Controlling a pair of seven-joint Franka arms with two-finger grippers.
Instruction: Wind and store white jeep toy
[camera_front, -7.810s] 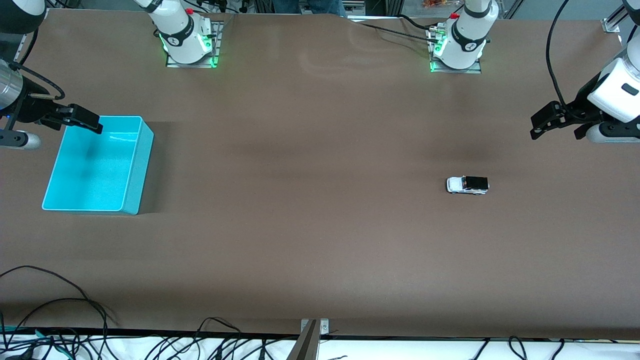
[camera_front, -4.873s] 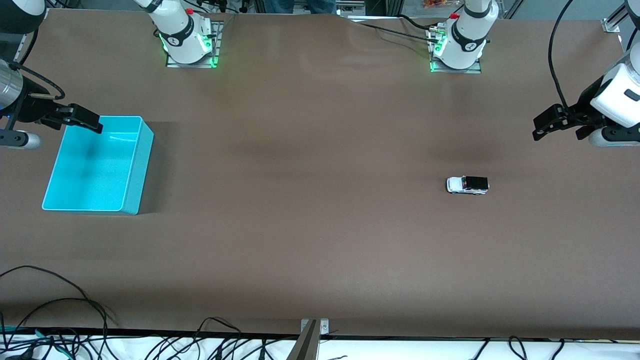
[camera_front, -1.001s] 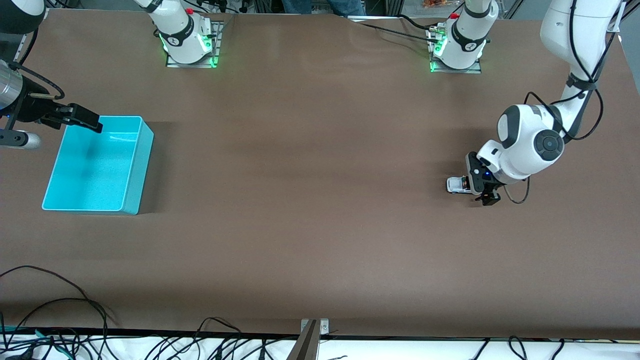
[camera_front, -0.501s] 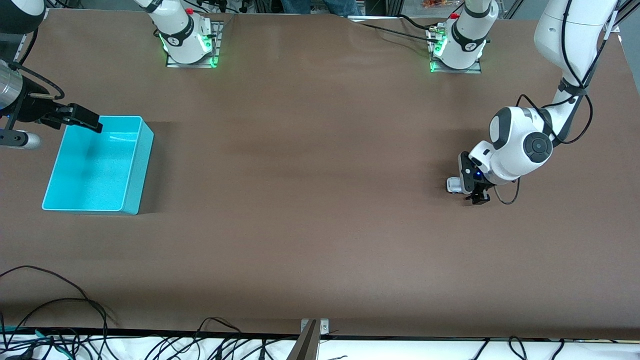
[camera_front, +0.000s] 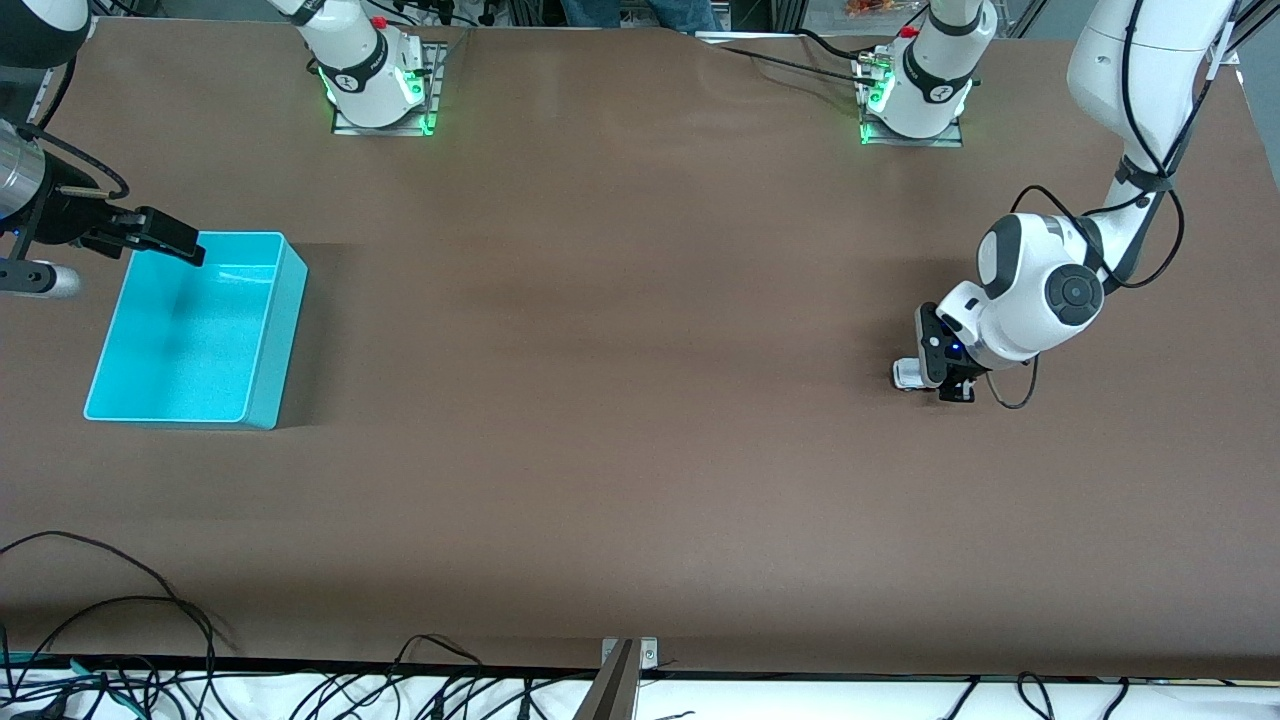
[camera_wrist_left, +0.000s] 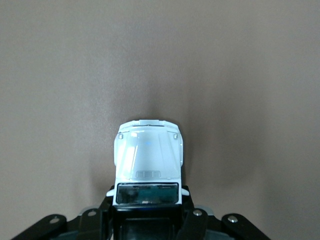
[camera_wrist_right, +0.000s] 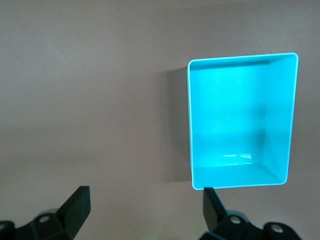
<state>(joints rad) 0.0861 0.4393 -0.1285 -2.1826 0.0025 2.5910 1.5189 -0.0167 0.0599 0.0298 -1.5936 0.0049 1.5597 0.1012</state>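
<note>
The white jeep toy (camera_front: 907, 373) stands on the brown table toward the left arm's end. Only its white nose shows in the front view. In the left wrist view the jeep (camera_wrist_left: 148, 155) points away from the camera. Its black-roofed rear sits between the jaws. My left gripper (camera_front: 948, 385) is down at the table, shut on the jeep's sides (camera_wrist_left: 147, 202). My right gripper (camera_front: 165, 240) waits open and empty above the table just outside the turquoise bin (camera_front: 283, 330). The right wrist view shows the open gripper (camera_wrist_right: 145, 202) and the empty bin (camera_wrist_right: 190, 125).
The arm bases (camera_front: 375, 90) stand at the table's edge farthest from the front camera. Loose cables (camera_front: 120, 600) lie along the edge nearest to it. A wide stretch of bare table (camera_front: 600, 350) lies between jeep and bin.
The left arm came down from the table's end onto the jeep. In the last half second its fingers drew in against the jeep's sides. The right arm has not moved.
</note>
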